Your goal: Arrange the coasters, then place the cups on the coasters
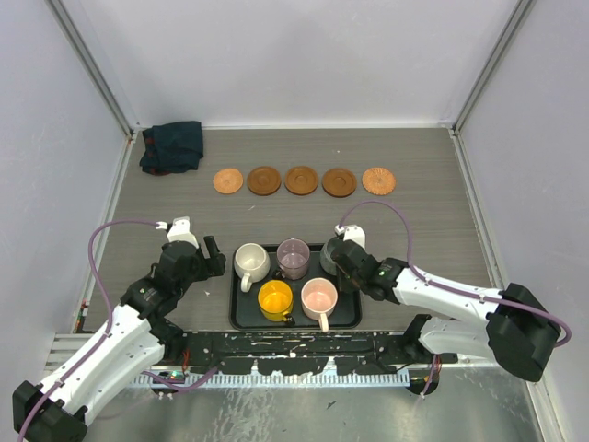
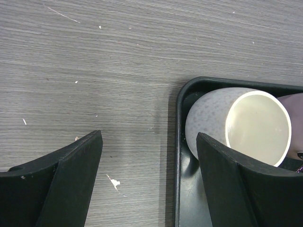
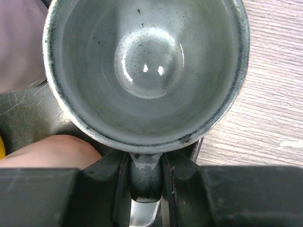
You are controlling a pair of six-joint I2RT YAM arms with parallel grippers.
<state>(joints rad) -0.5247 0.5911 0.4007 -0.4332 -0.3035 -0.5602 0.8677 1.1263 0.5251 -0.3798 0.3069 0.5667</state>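
Right tool (image 3: 146,176) clamps the near-facing handle of the grey-green cup (image 3: 147,71), which sits, apparently unlifted, at the tray's (image 1: 348,315) right rear corner, the coaster row (image 1: 301,180) farther out across the tabletop (image 1: 442,212); left tool (image 2: 147,179) gapes empty beside the cream cup (image 2: 255,125).

A dark teal cloth (image 1: 172,147) lies back-left; a black tray (image 1: 241,311) sits near-centre.

Grey wood-grain table (image 1: 138,198): dark teal cloth (image 1: 172,147) at upper left, row of five brown coasters (image 1: 301,180) across upper centre, black tray (image 1: 350,311) at lower centre.
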